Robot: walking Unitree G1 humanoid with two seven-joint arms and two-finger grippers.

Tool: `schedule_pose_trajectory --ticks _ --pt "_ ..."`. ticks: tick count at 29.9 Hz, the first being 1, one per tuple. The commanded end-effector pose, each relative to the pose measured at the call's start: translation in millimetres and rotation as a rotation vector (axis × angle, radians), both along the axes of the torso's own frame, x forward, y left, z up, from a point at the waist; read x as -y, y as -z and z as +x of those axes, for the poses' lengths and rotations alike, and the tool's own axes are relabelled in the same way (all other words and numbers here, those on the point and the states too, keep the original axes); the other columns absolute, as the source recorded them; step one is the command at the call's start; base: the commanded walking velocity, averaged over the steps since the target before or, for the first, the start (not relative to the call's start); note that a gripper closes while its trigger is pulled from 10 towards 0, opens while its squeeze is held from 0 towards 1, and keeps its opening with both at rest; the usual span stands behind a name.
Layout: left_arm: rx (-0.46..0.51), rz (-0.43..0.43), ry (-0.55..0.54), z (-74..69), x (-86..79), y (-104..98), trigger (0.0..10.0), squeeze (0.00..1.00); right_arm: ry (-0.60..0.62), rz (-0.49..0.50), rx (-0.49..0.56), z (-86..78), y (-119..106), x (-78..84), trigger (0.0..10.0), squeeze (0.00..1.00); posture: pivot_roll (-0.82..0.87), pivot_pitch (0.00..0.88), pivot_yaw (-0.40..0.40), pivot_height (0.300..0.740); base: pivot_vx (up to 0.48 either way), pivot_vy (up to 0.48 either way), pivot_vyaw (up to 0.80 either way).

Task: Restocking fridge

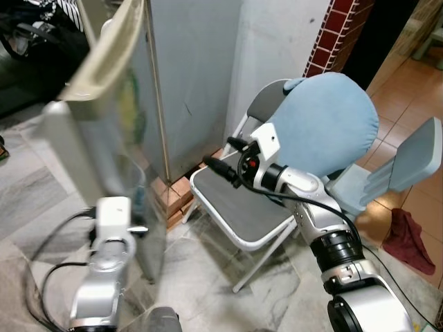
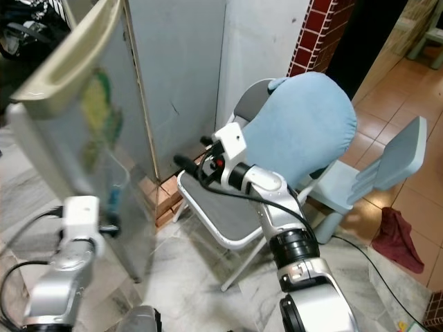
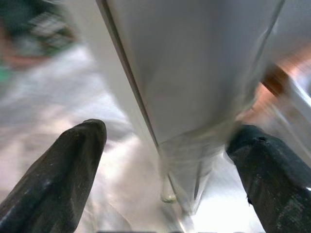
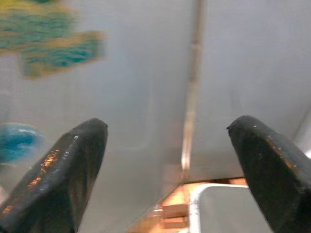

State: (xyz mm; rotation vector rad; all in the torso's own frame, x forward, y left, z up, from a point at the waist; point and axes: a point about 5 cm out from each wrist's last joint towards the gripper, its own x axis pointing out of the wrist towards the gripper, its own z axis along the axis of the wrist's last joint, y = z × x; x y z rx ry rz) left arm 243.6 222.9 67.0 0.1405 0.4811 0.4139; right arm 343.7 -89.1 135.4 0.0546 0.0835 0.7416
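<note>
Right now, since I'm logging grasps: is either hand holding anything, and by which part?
Nothing is held. The left hand is open astride the fridge door's edge, the right hand open, aimed at the fridge.

grey metal fridge with open door (image 1: 187, 69): 1 | grey folding metal chair (image 1: 235, 207): 1 | pale blue plastic chair (image 1: 394, 173): 1 | blue round cushion (image 1: 325, 124): 1 | dark red crumpled cloth (image 1: 408, 238): 1

Head stereo pair: looks down, forward at fridge door (image 1: 104, 138), folding chair (image 2: 221, 207). Wrist cams: close, face door along own fingers; all share door.
</note>
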Motion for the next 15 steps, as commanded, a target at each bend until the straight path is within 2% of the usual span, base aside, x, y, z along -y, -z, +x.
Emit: schedule_pose_trajectory --ticks 1,4,11,15 --pt "0.037 0.005 -0.041 2.6 -4.0 -8.7 10.0 0.00 0.060 0.002 0.043 9.7 -13.1 -1.1 10.0 0.00 0.12 0.000 -0.066 0.740 0.000 0.000 0.00" --pt "0.027 -0.016 -0.078 -1.1 -5.9 -4.7 10.0 0.00 0.102 0.001 0.058 14.7 -16.2 -1.5 10.0 0.00 0.12 0.000 -0.066 0.740 0.000 0.000 0.00" --pt "0.068 0.053 -0.151 -18.9 -19.8 -7.2 10.0 0.00 0.118 -0.006 0.055 16.3 -10.4 -5.1 10.0 0.00 0.14 0.000 -0.071 0.740 0.000 0.000 0.00" --pt "0.078 0.067 -0.147 -20.2 -22.3 -8.4 10.0 0.00 0.128 -0.018 0.051 16.9 -7.6 -5.2 10.0 0.00 0.15 0.000 -0.074 0.740 0.000 0.000 0.00"
